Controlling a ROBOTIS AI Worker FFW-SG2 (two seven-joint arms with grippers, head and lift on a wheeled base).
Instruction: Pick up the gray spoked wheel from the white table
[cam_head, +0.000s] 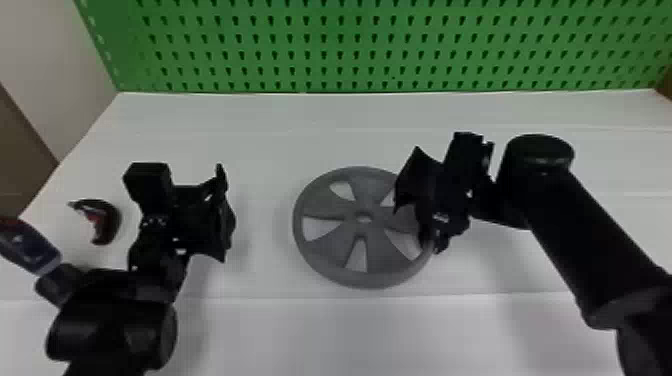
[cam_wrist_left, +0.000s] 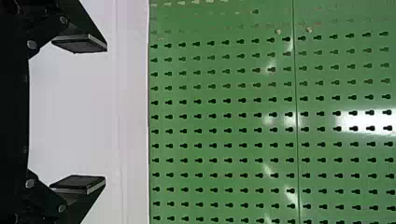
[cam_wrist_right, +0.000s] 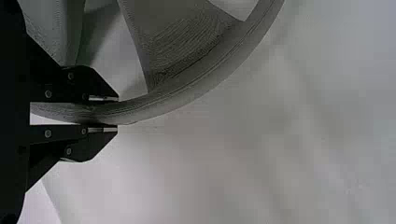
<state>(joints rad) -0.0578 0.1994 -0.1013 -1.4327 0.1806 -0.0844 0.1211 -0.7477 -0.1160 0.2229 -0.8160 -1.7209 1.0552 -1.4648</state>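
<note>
In the head view, the gray spoked wheel (cam_head: 327, 204) lies face up over the middle of the white table (cam_head: 260, 330); whether it touches the tabletop I cannot tell. My right gripper (cam_head: 425, 227) is at the wheel's right edge, covering part of the rim. The right wrist view has the right gripper (cam_wrist_right: 116, 113) shut on the rim, one finger on each side of the wheel (cam_wrist_right: 205, 81). My left gripper (cam_head: 227, 215) is held apart from the wheel, to its left. Seen in the left wrist view, the left gripper (cam_wrist_left: 106, 114) is open, its fingers wide apart with nothing between them.
A small dark and red object (cam_head: 104, 220) lies on the table left of the left gripper. Beside the left arm, at the left edge, is a dark blue and red item (cam_head: 30, 250). A green perforated panel (cam_head: 350, 47) stands along the table's back edge.
</note>
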